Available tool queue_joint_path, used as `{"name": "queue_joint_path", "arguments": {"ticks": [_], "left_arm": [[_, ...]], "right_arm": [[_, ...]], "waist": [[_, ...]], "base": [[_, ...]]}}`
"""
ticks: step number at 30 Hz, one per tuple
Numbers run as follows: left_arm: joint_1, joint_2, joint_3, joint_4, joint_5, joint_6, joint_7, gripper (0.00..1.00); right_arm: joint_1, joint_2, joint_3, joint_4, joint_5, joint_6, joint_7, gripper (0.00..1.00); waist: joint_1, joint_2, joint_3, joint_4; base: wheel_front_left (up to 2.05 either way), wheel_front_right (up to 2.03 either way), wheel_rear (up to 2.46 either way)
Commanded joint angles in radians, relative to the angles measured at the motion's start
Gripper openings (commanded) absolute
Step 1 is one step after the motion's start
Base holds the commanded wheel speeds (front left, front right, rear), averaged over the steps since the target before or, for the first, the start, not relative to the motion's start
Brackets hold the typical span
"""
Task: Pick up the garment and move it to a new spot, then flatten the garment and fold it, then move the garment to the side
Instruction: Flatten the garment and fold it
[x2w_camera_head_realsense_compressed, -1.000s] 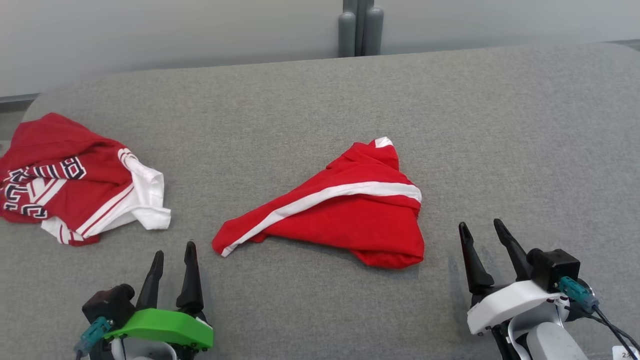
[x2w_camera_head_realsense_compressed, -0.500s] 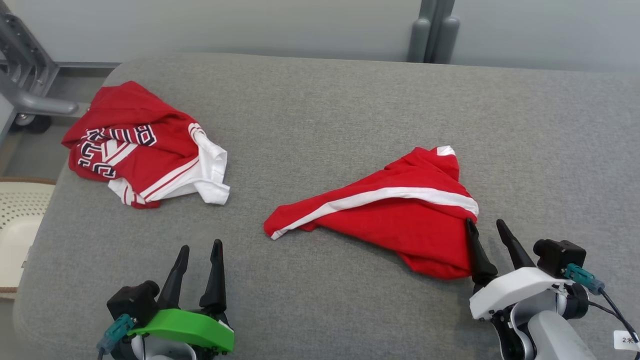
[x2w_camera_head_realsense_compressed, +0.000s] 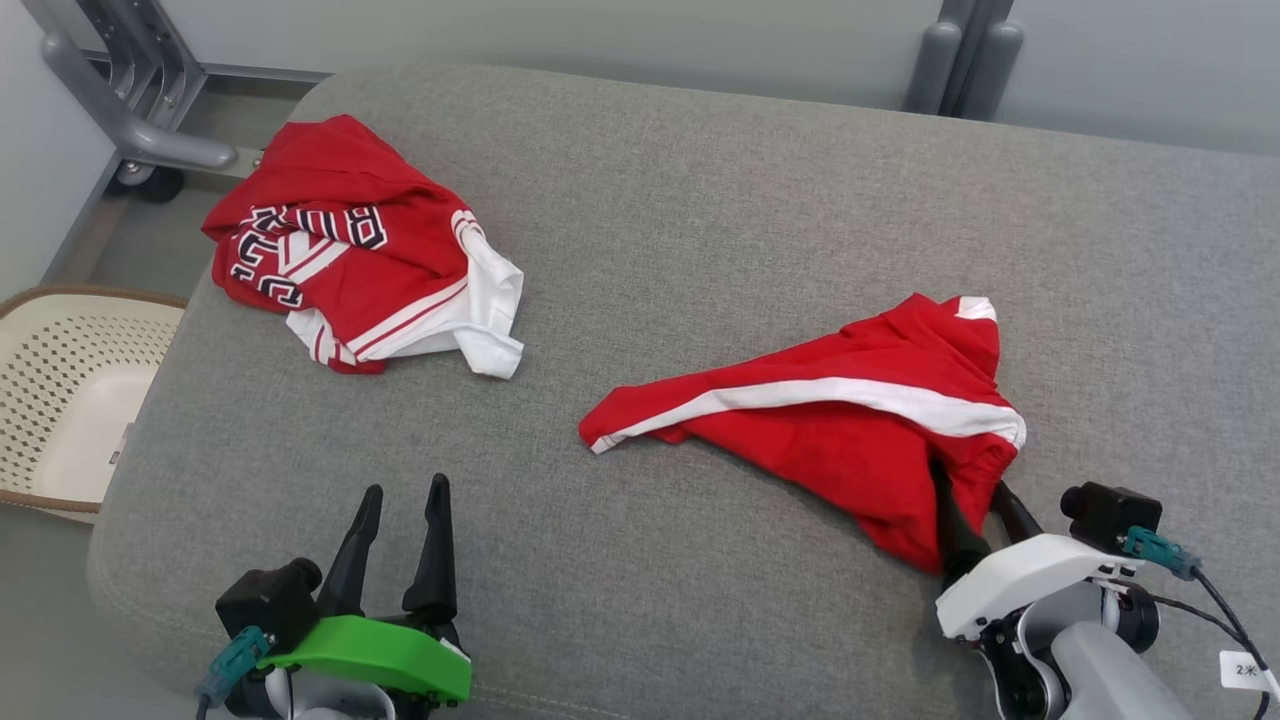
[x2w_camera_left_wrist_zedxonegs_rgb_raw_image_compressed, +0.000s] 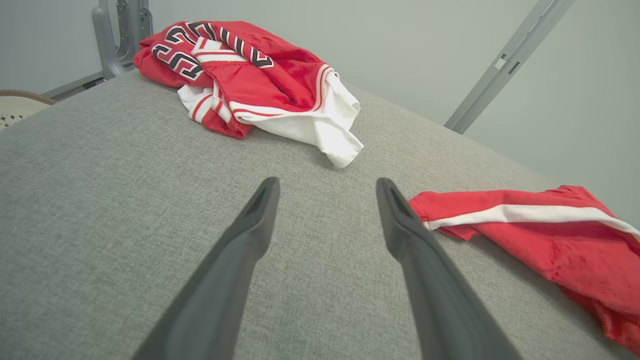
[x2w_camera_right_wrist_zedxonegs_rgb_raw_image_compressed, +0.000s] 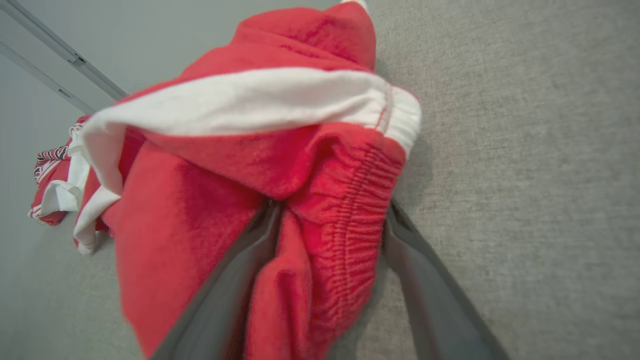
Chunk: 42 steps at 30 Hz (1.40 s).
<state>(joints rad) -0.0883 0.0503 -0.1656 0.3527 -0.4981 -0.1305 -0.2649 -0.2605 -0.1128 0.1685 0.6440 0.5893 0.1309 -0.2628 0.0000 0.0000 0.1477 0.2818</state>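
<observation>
At about four o'clock on the grey cushion (x2w_camera_head_realsense_compressed: 700, 250) lies the red garment (x2w_camera_head_realsense_compressed: 850, 440) with its white stripe. At five o'clock the right gripper (x2w_camera_head_realsense_compressed: 978, 505) is spread wide, its fingers astride the gathered elastic waistband, with cloth touching both. At seven o'clock the left gripper (x2w_camera_head_realsense_compressed: 405, 487) gapes wide over bare cushion, holding nothing. A lettered red jersey (x2w_camera_head_realsense_compressed: 340, 240) sits at ten o'clock.

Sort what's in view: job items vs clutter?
Job in hand:
red shorts, waistband between the open jaws of the right gripper
left gripper, open, clear of the cloth
grey cushion, the work surface

Just lying about:
lettered red-and-white jersey, likely not this pick
perforated basket
metal frame
</observation>
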Motion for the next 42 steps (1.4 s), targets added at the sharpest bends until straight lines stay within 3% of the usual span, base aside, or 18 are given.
{"name": "queue_joint_path", "arguments": {"ticks": [1,5,10,17,25,26,28,29,42], "left_arm": [[0.008,0.001,-0.002,-0.006,-0.002,0.000,0.001,1.00],[0.000,0.001,-0.013,-0.015,-0.010,0.000,0.001,1.00],[-0.005,0.001,-0.025,-0.018,-0.017,0.000,0.001,1.00],[-0.002,0.001,-0.048,-0.010,-0.029,0.000,0.000,1.00],[0.021,0.001,-0.070,0.000,-0.047,0.000,0.001,1.00],[0.019,0.001,-0.071,0.000,-0.046,0.000,0.000,1.00],[0.019,0.001,-0.071,0.003,-0.048,0.000,0.001,1.00],[0.019,0.001,-0.071,0.004,-0.048,0.000,0.001,1.00],[0.016,0.001,-0.084,0.045,-0.063,0.000,0.001,1.00]], "right_arm": [[-0.010,-0.009,-0.003,-0.001,-0.002,0.000,-0.003,0.00],[-0.019,-0.030,-0.059,-0.072,-0.065,0.000,-0.003,0.00],[-0.050,-0.069,-0.110,-0.219,-0.228,0.000,-0.003,0.00],[-0.097,-0.194,-0.032,-0.367,-0.443,0.000,-0.003,0.00],[0.040,-0.275,0.020,-0.400,-0.495,0.000,-0.003,0.00],[0.067,-0.276,0.018,-0.396,-0.491,0.000,-0.003,0.11],[0.118,-0.266,0.012,-0.383,-0.482,0.000,-0.003,0.57],[0.138,-0.261,0.007,-0.377,-0.476,0.000,-0.003,1.00],[0.266,-0.177,-0.110,-0.355,-0.433,0.000,-0.003,1.00]], "waist": [[0.0000,0.0000,0.003,0.001],[0.0000,0.0000,0.010,-0.003],[0.0000,0.0000,0.012,-0.013],[0.0000,0.0000,-0.003,-0.023],[0.0000,0.0000,-0.022,-0.060],[0.0000,0.0000,-0.023,-0.067],[0.0000,0.0000,-0.025,-0.084],[0.0000,0.0000,-0.026,-0.092],[0.0000,0.0000,-0.054,-0.187]], "base": [[0.00,0.00,0.00],[0.00,0.00,0.00],[0.00,0.00,0.00],[0.00,0.00,0.00],[0.00,0.00,0.00],[0.00,0.00,0.00],[0.00,0.00,0.00],[0.00,0.00,0.00],[0.00,0.00,0.00]]}}
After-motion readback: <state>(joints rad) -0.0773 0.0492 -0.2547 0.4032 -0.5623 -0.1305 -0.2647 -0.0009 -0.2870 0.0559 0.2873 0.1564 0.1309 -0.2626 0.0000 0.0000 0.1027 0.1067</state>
